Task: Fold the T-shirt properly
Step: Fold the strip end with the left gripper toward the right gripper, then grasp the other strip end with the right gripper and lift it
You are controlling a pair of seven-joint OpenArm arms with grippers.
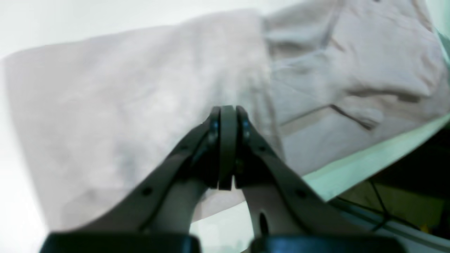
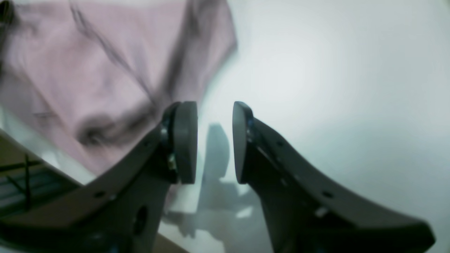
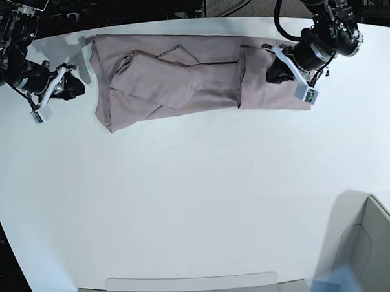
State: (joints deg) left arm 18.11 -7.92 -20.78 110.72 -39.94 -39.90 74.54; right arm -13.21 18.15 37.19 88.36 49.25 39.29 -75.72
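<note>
The T-shirt [image 3: 192, 81] lies across the upper middle of the base view as a long, wrinkled band; it looks light, limp and prone to slip, so hems and corners seem best to pinch. The left gripper [image 1: 227, 147] is closed and empty over the cloth's right end; the right gripper [image 2: 214, 140], partly open and empty, hangs off its left edge

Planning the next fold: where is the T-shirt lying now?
In the base view, the T-shirt lies stretched along the table's far edge, between both arms.
</note>
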